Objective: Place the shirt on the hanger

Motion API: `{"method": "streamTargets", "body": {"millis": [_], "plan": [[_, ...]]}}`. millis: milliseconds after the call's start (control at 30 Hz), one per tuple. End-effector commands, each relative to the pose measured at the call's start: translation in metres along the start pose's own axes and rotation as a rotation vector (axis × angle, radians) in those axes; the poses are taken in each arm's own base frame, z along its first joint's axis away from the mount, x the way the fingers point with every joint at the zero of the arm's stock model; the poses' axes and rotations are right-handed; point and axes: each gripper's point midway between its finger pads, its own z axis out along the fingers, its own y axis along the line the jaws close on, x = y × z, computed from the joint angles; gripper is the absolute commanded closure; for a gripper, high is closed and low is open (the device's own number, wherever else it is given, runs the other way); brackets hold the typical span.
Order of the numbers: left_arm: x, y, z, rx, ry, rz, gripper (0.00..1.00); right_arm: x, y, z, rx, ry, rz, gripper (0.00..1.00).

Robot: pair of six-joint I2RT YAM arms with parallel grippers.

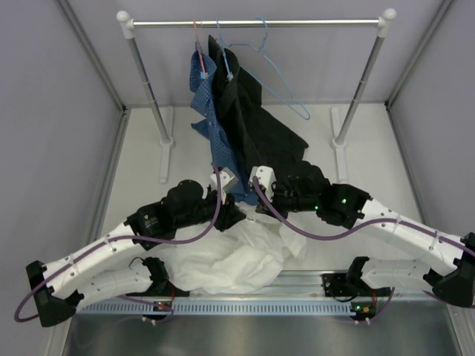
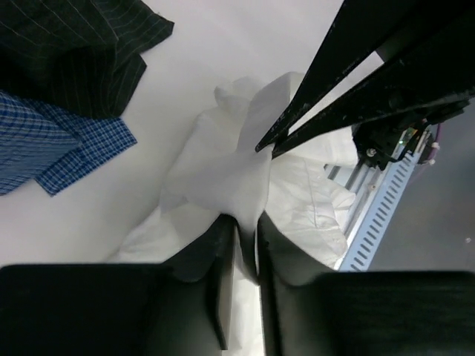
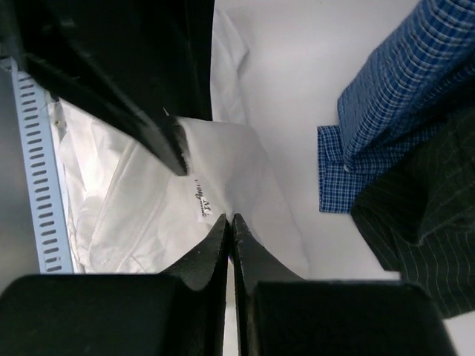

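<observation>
The shirt (image 1: 223, 267) lies crumpled on the bench (image 1: 141, 170), well forward of the clothes rail (image 1: 256, 23) on the side where the arms are bolted. Both pincers meet over its edge nearest the rail.

In its own wrist view, the left pincer (image 2: 245, 222) has its jaws a narrow slit apart. A raised fold of the white fabric sits in the slit, but I cannot tell whether the jaws press it. The right pincer (image 3: 231, 220) is pressed together on a fold of the shirt close beside the left one. A small sewn-in label (image 3: 200, 200) shows on the fabric just past its tips. In the left wrist view the right pincer's long black fingers (image 2: 334, 81) come to a point on the same raised fold.

The hanger (image 1: 293, 97) hangs bare from the rail by its hook, tilted, towards the rail's right end. Next to it along the rail, towards the left end, hang a black shirt (image 1: 252, 126) and then a blue checked shirt (image 1: 211, 126). Their lower hems trail down from the rail onto the bench, ending just short of the two pincers.
</observation>
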Motion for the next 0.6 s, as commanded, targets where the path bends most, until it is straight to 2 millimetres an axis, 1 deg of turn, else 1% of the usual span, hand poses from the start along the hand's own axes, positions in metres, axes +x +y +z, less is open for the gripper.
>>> {"method": "streamTargets", "body": {"millis": [0,33,67,100,133,167,200,233,267,300,333,367,400,433,467,500,533,567], "plan": [[-0.047,-0.005,-0.015,-0.022,-0.154,-0.033,0.66,-0.02,-0.019,-0.02,0.126,-0.063,0.042,1.0],[-0.05,0.001,-0.016,-0.061,-0.17,-0.045,0.57,-0.027,-0.03,-0.028,0.2,-0.082,0.057,1.0],[-0.051,0.004,-0.016,-0.077,-0.177,-0.069,0.39,-0.033,-0.035,-0.036,0.238,-0.108,0.07,1.0],[-0.052,0.01,-0.016,-0.113,-0.187,-0.087,0.29,-0.036,-0.045,-0.042,0.306,-0.118,0.109,1.0],[-0.052,0.009,-0.014,-0.112,-0.181,-0.092,0.25,-0.043,-0.049,-0.048,0.332,-0.133,0.122,1.0],[-0.05,0.01,-0.008,-0.117,-0.163,-0.105,0.23,-0.043,-0.053,-0.051,0.362,-0.13,0.135,1.0],[-0.045,0.012,-0.001,-0.137,-0.143,-0.116,0.03,-0.04,-0.06,-0.054,0.412,-0.114,0.164,1.0],[-0.045,0.018,0.0,-0.186,-0.15,-0.122,0.02,-0.04,-0.066,-0.052,0.438,-0.095,0.179,1.0],[-0.043,0.019,0.005,-0.216,-0.148,-0.132,0.02,-0.038,-0.07,-0.052,0.469,-0.08,0.201,1.0],[-0.038,0.005,0.007,-0.209,-0.143,-0.113,0.02,-0.036,-0.08,-0.056,0.535,-0.067,0.245,1.0],[-0.041,0.017,0.005,-0.317,-0.181,-0.102,0.02,-0.029,-0.086,-0.052,0.567,-0.034,0.265,1.0],[-0.04,0.014,0.008,-0.359,-0.183,-0.095,0.02,-0.027,-0.089,-0.051,0.596,-0.028,0.301,1.0],[-0.035,-0.003,0.008,-0.357,-0.178,-0.064,0.02,-0.025,-0.094,-0.052,0.632,-0.018,0.316,1.0],[-0.041,0.006,0.003,-0.464,-0.227,-0.062,0.02,-0.023,-0.097,-0.048,0.642,0.001,0.326,1.0],[-0.029,-0.003,0.008,-0.493,-0.198,-0.019,0.02,-0.023,-0.097,-0.047,0.65,0.001,0.348,1.0],[-0.037,-0.008,0.004,-0.525,-0.225,-0.021,0.02,-0.023,-0.098,-0.045,0.65,0.004,0.355,1.0],[-0.034,-0.01,0.008,-0.572,-0.228,-0.016,0.02,-0.024,-0.099,-0.043,0.653,0.009,0.361,1.0],[-0.037,-0.002,0.0,-0.653,-0.253,0.011,0.02,-0.024,-0.099,-0.041,0.653,0.007,0.37,1.0]]}}
